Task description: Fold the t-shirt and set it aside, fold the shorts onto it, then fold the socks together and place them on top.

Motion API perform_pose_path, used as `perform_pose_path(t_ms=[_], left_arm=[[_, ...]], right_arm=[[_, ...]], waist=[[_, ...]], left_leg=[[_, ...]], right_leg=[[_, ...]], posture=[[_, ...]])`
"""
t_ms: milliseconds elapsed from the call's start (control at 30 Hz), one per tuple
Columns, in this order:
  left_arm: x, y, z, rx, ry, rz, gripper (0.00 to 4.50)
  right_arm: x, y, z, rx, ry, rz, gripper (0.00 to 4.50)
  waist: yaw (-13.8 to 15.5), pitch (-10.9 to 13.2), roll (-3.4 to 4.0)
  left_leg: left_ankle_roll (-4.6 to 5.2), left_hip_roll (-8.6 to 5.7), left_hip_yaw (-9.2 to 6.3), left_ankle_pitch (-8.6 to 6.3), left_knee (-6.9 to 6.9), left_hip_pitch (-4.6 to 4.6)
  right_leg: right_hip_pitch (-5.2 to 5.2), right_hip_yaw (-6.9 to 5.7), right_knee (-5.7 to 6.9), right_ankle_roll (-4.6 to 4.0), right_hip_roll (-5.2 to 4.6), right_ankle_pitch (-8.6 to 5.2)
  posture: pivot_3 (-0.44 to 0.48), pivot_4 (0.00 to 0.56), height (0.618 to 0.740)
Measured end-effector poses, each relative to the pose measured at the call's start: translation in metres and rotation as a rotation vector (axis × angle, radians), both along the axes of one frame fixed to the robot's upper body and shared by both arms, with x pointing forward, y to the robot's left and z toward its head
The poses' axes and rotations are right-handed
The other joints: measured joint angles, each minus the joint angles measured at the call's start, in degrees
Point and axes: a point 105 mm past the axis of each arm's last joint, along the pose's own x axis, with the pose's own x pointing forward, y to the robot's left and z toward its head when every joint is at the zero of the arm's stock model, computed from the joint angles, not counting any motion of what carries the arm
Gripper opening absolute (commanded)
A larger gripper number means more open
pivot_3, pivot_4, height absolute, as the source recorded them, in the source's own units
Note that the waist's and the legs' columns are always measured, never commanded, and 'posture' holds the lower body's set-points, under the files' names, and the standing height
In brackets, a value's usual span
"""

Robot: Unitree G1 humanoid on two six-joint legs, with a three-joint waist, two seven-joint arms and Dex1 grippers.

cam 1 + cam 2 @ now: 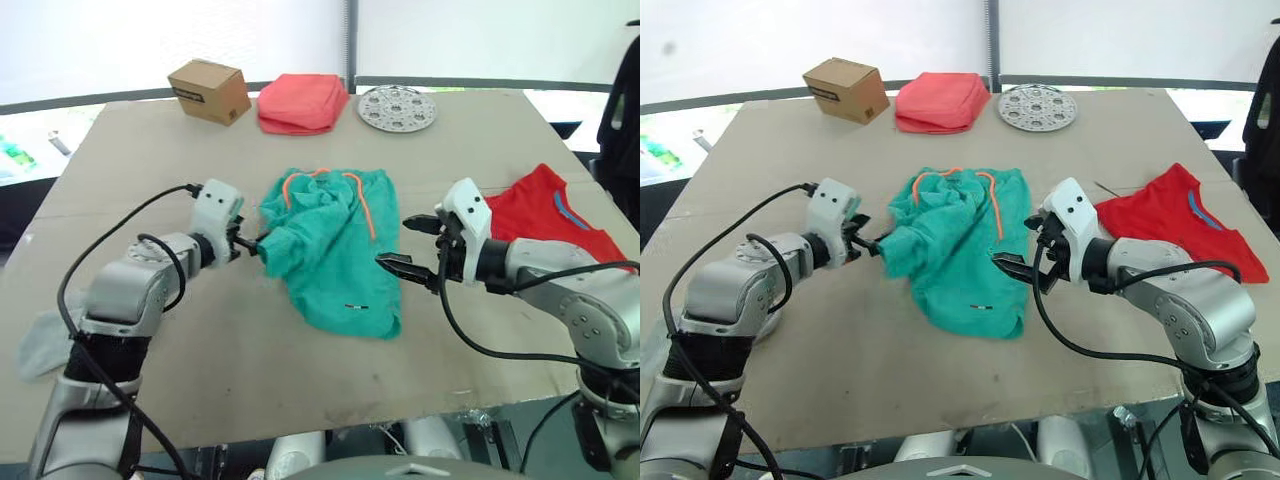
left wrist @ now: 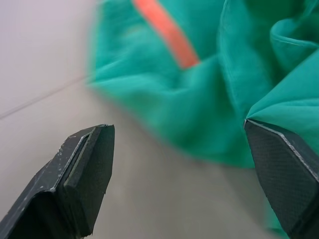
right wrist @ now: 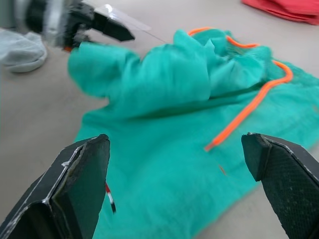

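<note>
The shorts (image 1: 335,250) lie crumpled in the middle of the surface (image 1: 130,180), and I judge them soft, light and limp: fleecy cloth that will sag and slide off a shallow pinch, so I want to take hold at firm edges, the waistband near the orange drawstring (image 1: 358,205) or a hem corner, not at the loose bunched middle. My left hand (image 1: 247,243) sits at the left side of the shorts with its fingers spread wide; one pad touches a raised fold, but nothing is clamped. My right hand (image 1: 407,248) hovers just right of the shorts, fingers wide apart and empty. The t-shirt (image 1: 545,215) lies well to the right of the shorts, behind my right arm, spread out and not yet folded as far as I can judge. One of the socks (image 3: 20,50) lies well to the left of the shorts. The right wrist view shows the heaped fold beside my left hand and the drawstring trailing across the flatter cloth, which the head views flatten. The left wrist view shows the fold pressing against one finger.
</note>
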Motion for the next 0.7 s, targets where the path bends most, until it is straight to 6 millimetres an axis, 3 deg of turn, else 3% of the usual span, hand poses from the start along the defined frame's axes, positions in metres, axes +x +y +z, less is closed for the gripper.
perform_pose_path(t_ms=[67, 133, 233, 267, 333, 467, 533, 633, 700], left_arm=[[0.014, 0.037, 0.012, 0.088, -0.075, 0.093, 4.42], [0.019, 0.052, 0.025, 0.067, -0.129, 0.136, 4.42], [0.027, 0.061, 0.059, -0.243, -0.235, 0.2, 4.42], [0.026, 0.055, 0.073, -0.447, -0.242, 0.175, 4.42], [0.018, 0.034, 0.086, -0.636, -0.197, 0.06, 4.42], [-0.032, -0.064, 0.092, -0.842, 0.117, -0.427, 4.42], [-0.054, -0.095, 0.09, -0.83, 0.212, -0.572, 4.42], [-0.075, -0.128, 0.073, -0.776, 0.326, -0.667, 4.42], [-0.088, -0.149, 0.041, -0.699, 0.455, -0.67, 4.42]], right_arm=[[0.002, 0.0, 0.0, 0.004, -0.003, -0.001, 4.5], [0.003, -0.001, 0.0, 0.005, -0.003, -0.007, 4.5], [0.004, 0.002, -0.001, 0.006, -0.008, 0.003, 4.5], [0.004, 0.003, -0.002, 0.008, -0.005, 0.007, 4.5], [0.005, 0.003, -0.002, 0.009, -0.004, 0.008, 4.5], [0.004, 0.001, -0.003, 0.002, 0.002, 0.02, 4.5], [0.001, -0.003, -0.003, -0.016, 0.004, 0.023, 4.5], [-0.007, -0.017, -0.008, -0.066, 0.019, 0.015, 4.5], [-0.017, -0.028, -0.012, -0.11, 0.033, 0.012, 4.5]], waist=[[0.1, 0.0, -0.04], [0.1, 0.0, -0.03], [0.2, 0.0, -0.14], [0.2, 0.0, -0.17], [-0.1, 0.0, -0.18], [-0.4, 0.0, -0.18], [-0.5, 0.0, -0.18], [-0.5, 0.0, -0.14], [-0.4, 0.0, -0.14]], left_leg=[[0.0, -0.01, 0.0, 0.0, 0.01, 0.0], [0.0, 0.01, -0.04, 0.0, 0.01, -0.01], [0.0, 0.08, -0.11, 0.0, 0.09, -0.04], [0.0, 0.08, -0.13, 0.0, 0.13, -0.04], [0.0, 0.06, -0.12, 0.0, 0.15, -0.04], [0.0, 0.05, -0.15, 0.0, 0.16, -0.03], [0.0, 0.07, -0.14, 0.0, 0.15, 0.03], [0.0, 0.07, -0.08, 0.0, 0.14, 0.09], [0.0, 0.06, -0.07, 0.0, 0.14, 0.09]], right_leg=[[0.02, -0.05, -0.02, 0.0, -0.01, 0.0], [0.02, -0.05, 0.0, 0.0, -0.09, 0.0], [0.03, -0.14, 0.05, 0.03, -0.15, 0.02], [0.05, -0.14, 0.07, 0.04, -0.17, 0.02], [0.08, -0.13, 0.09, 0.06, -0.21, 0.02], [0.09, -0.12, 0.15, 0.09, -0.22, 0.01], [0.09, -0.09, 0.18, 0.09, -0.2, 0.01], [0.12, -0.02, 0.17, 0.09, -0.2, 0.01], [0.12, 0.01, 0.16, 0.08, -0.16, 0.01]], posture=[[0.0, 0.15, 0.74], [0.0, 0.15, 0.74], [0.0, 0.15, 0.74], [0.0, 0.15, 0.74], [0.0, 0.15, 0.74], [0.0, 0.15, 0.74], [0.0, 0.15, 0.74], [0.0, 0.15, 0.74], [0.0, 0.15, 0.74]])
